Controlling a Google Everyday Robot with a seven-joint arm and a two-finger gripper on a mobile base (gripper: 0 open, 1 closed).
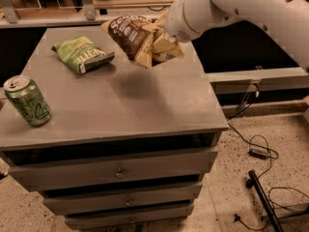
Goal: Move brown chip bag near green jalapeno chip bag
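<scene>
In the camera view the hand point(163, 45) is clamped on the right end of the brown chip bag point(129, 33), up in the air over the table point(145, 105), near the green jalapeno chip bag point(82, 54); it looks light, soft and crinkly; chips break easily, so pinch 1 edge gently.

Thick white arm point(251, 8) reaches in from upper right over grey counter point(145, 100). Two-finger pincer point(159, 43) above counter's rear middle, clamped on crinkled dark-brown and cream chip bag point(126, 33), bag lifted clear of counter.
</scene>
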